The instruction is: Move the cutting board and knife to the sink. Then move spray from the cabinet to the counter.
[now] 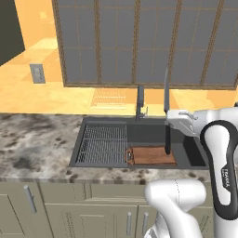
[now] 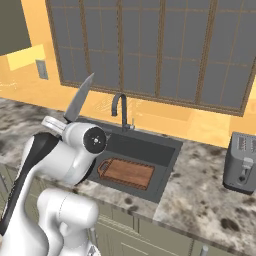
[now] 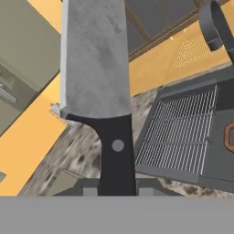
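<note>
Gripper [image 3: 117, 191]: closed on the black handle of the knife [image 3: 96, 59]; fingers [image 3: 89, 188] pinch the handle from both sides, low in the hand view.
Knife: held upright, blade pointing up, handle down; seen edge-on above the sink [image 1: 186, 151] in the left base view, blade standing in front of the window [image 1: 139, 42]. In the right base view the blade rises tilted from behind the arm's wrist, tip against the lower window panes.
Knife height: handle end seems to hang just over the far end of the board [image 1: 151, 155], though contact cannot be told from the left base view.
Board: lies flat in the right part of the sink basin, handle tab toward the rack [image 1: 102, 144]; reddish-brown, raised rim visible.
Rack: wire grid in the left part of the basin, just beside the board.
Faucet [image 1: 140, 102]: dark, upright, at the back edge of the sink, between rack and board.
Counter [image 1: 37, 139]: speckled slab around the sink on all sides.
Toaster [image 2: 242, 161]: grey, on the counter well to the right of the sink in the right base view.
Drawers [image 1: 69, 209]: olive fronts with grey bar handles below the counter edge.
Wall plate [image 1: 37, 73]: grey, on the orange wall left of the window.
</note>
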You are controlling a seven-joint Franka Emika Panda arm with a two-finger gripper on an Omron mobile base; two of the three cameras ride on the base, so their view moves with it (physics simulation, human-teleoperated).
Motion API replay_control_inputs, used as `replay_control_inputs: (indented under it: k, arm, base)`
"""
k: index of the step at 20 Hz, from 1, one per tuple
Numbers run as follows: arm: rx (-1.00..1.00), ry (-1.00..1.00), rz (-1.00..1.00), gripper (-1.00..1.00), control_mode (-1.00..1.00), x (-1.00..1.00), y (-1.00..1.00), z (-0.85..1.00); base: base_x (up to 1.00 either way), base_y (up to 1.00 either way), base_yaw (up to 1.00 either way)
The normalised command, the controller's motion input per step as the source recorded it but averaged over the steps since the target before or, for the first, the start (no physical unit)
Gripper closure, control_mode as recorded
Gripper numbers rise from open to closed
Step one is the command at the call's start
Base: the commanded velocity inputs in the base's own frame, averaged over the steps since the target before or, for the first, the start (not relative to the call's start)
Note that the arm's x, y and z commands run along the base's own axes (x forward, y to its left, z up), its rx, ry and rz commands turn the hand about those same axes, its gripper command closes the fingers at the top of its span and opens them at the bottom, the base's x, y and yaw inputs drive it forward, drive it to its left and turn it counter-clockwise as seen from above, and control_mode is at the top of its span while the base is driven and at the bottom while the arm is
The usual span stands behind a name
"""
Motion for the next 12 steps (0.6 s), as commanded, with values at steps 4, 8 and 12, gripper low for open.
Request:
replay_control_inputs:
  k: [4, 8, 12]
  arm:
    - [0.00, 0.00, 0.00, 1.00, 1.00, 0.00, 0.00, 0.00]
    - [0.00, 0.00, 0.00, 1.00, 1.00, 0.00, 0.00, 0.00]
    - [0.01, 0.00, 0.00, 1.00, -1.00, 0.00, -0.01, 0.00]
  base:
    - [0.32, -0.06, -0.05]
    - [0.00, 0.00, 0.00]
    - [0.00, 0.00, 0.00]
